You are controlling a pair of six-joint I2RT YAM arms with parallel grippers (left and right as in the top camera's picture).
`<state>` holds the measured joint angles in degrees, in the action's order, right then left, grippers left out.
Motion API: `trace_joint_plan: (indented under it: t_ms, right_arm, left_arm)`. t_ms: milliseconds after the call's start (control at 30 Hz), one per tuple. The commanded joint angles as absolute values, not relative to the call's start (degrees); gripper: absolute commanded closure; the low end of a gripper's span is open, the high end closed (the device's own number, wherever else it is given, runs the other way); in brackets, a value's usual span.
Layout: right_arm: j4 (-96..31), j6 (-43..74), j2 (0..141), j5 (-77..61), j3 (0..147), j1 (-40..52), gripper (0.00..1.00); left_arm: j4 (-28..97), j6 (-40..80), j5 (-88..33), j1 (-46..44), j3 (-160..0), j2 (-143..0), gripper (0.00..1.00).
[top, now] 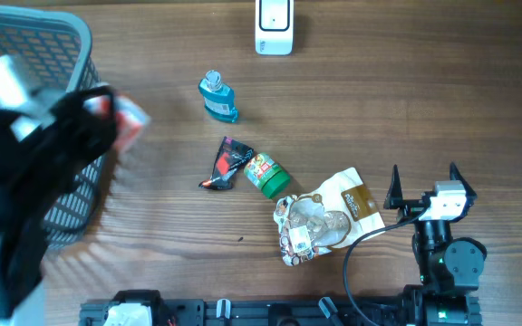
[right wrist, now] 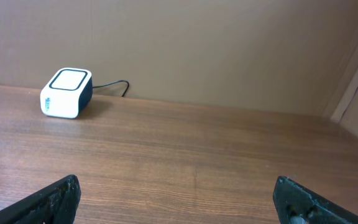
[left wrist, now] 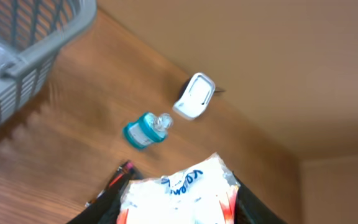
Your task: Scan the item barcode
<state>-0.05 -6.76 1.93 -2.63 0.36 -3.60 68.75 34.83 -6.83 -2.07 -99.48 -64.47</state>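
My left claw [left wrist: 176, 210] pinches the packet [left wrist: 179, 186]; the scanner [left wrist: 194, 95] lies ahead, well apart. My right claw [right wrist: 176, 183] is spread, empty.

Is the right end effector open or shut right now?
Open: the right end effector has its fingers far apart, with only table showing between them.

1. Overhead: looks straight down from high above the table [top: 379, 100], with the scanner [top: 274, 27] at the frame's top edge.
2. Left wrist: raised and tilted downward, scanner ahead at middle distance.
3. Right wrist: low and level along the table, scanner far off to the left. All three views share the scanner.
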Motion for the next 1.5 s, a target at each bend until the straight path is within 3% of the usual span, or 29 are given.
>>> trace_joint_plan:
  t_ms: [0,233,400,600,733,833,933,1033,1467]
  right_arm:
    - [0.05,-7.35,1.78,-3.51,0.32,-3.84,0.0]
    - [0.08,-7.35,1.78,-3.51,0.32,-3.84,0.0]
    - [0.08,-7.38,1.78,-3.51,0.32,-3.84,0.0]
    - [0.08,-7.38,1.78,-3.51,0.32,-3.84,0.0]
    - [0.08,-7.38,1.78,-3.51,0.32,-3.84,0.0]
    - [0.08,-7.38,1.78,-3.51,0.32,-3.84,0.0]
    - [0.08,-7.35,1.78,-3.51,0.32,-3.81,0.0]
    - [0.08,-7.35,1.78,-3.51,0.32,-3.84,0.0]
    - [0.08,-7.35,1.78,-3.51,0.32,-3.84,0.0]
  left_arm:
    - [65.45,34.83,3.84,-13.26,-91.11,-71.64,0.6]
    - [65.08,50.04,23.49,-25.61,-80.77,-83.81,0.57]
    - [61.21,74.81,20.71,-26.26,-70.26,-87.53,0.58]
    - [37.89,88.07,14.37,-26.26,-52.9,-88.42,0.62]
    - [34.85,97.93,15.75,-26.26,-48.4,-89.3,0.62]
    - [34.15,98.39,15.68,-26.33,-48.34,-90.85,0.56]
    - [33.95,98.41,15.66,-26.33,-48.34,-91.74,0.42]
    - [33.78,98.3,15.57,-26.3,-48.45,-90.98,0.0]
    - [35.22,70.74,15.68,-26.81,-54.0,-58.11,0.0]
